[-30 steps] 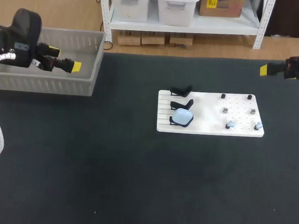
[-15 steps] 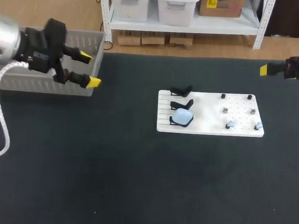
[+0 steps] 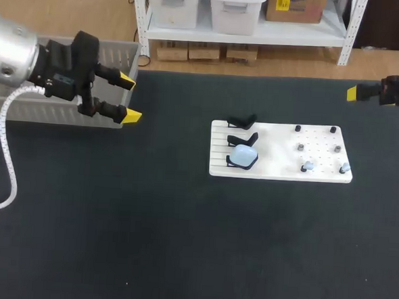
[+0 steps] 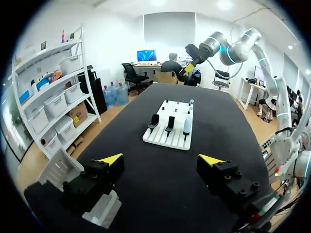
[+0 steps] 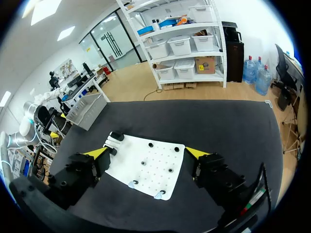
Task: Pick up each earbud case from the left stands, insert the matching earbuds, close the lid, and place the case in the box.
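Matt table (image 3: 180,243), smooth white board (image 3: 280,154) (plastic, seemingly).

Box (image 3: 52,113) well left of board (image 3: 274,151)

No text, label, number or sign can be read on the flat white plastic board (image 3: 274,151) or the pale blue rounded earbud case (image 3: 243,154) seated on it. None is made out on the grey slatted plastic box (image 3: 124,53).

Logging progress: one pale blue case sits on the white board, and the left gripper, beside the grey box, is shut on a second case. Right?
No. The left gripper is open and empty, as the left wrist view shows. It is beside the grey box, and one pale blue case sits on the white board.
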